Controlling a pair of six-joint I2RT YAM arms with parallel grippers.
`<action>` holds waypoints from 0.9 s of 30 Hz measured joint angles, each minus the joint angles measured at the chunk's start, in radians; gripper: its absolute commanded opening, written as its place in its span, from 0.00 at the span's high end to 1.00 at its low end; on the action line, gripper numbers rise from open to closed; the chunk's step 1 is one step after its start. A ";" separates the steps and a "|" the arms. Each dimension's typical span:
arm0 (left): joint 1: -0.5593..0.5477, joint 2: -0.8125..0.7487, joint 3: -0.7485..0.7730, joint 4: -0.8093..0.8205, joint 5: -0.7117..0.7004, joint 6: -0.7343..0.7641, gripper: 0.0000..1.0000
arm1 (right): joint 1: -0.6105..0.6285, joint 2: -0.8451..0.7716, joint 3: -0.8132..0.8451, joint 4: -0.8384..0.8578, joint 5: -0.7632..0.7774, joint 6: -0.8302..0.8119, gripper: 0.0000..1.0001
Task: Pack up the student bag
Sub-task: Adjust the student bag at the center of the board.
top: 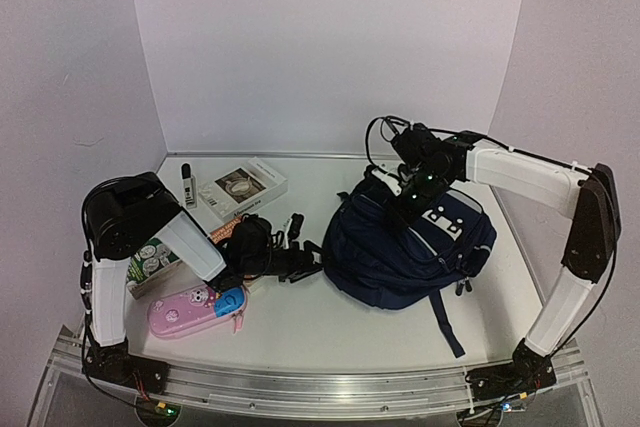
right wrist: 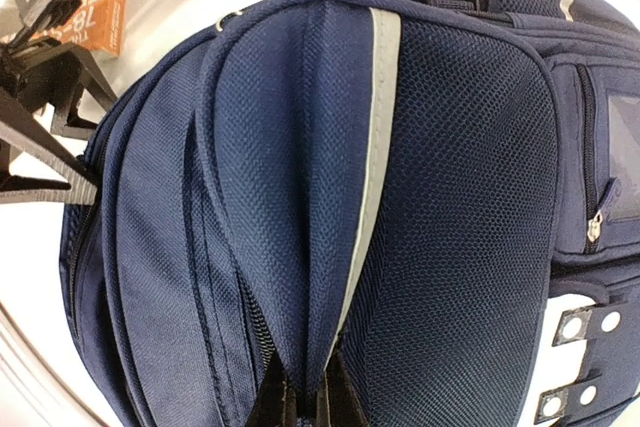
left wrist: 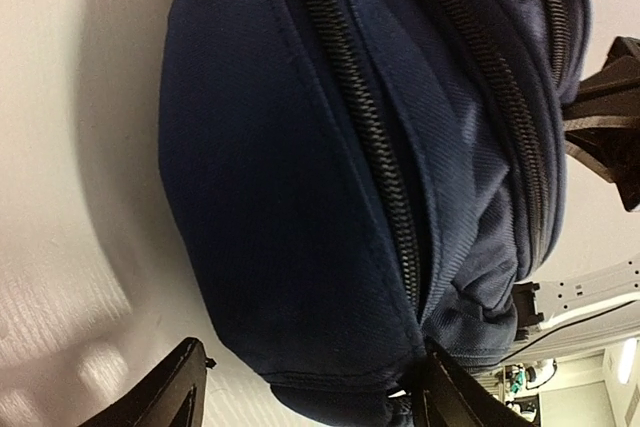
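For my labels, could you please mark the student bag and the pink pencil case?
student bag (top: pixel 388 259): top external view, middle of navy fabric.
pink pencil case (top: pixel 180 314): top external view, pink left half.

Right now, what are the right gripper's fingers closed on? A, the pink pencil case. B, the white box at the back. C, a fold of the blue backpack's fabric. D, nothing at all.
C: in the right wrist view, the right gripper is shut on a raised fold of the student bag, just beside its grey stripe.
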 measured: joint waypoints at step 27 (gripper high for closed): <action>-0.026 -0.199 0.091 -0.335 -0.163 0.151 0.51 | -0.091 0.050 0.226 -0.062 -0.002 0.170 1.00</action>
